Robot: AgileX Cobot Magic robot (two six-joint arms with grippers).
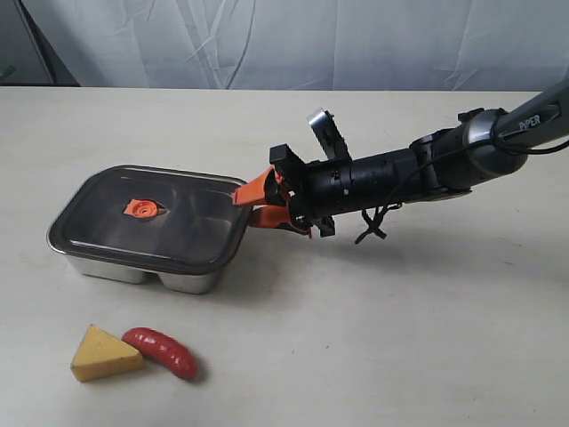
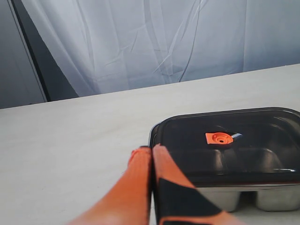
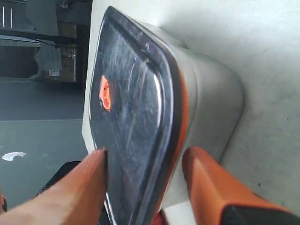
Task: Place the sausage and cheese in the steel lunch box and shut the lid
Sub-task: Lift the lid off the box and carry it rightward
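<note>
Right gripper (image 1: 246, 206): fingers standing apart, straddling lid (image 1: 169, 218) edge at end of box (image 1: 133, 269); clamping or not, cannot tell. Left gripper (image 2: 151, 149): fingers pressing together. Lid sitting on box. Cheese (image 1: 102, 354), sausage (image 1: 162, 349) lying side by side on table (image 1: 400, 338), outside box, near it.

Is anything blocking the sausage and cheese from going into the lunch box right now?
Yes. The lid sits on the box, covering both compartments, while the sausage and cheese lie outside in front of it. The right gripper straddles the lid's edge; whether it grips is unclear.
</note>
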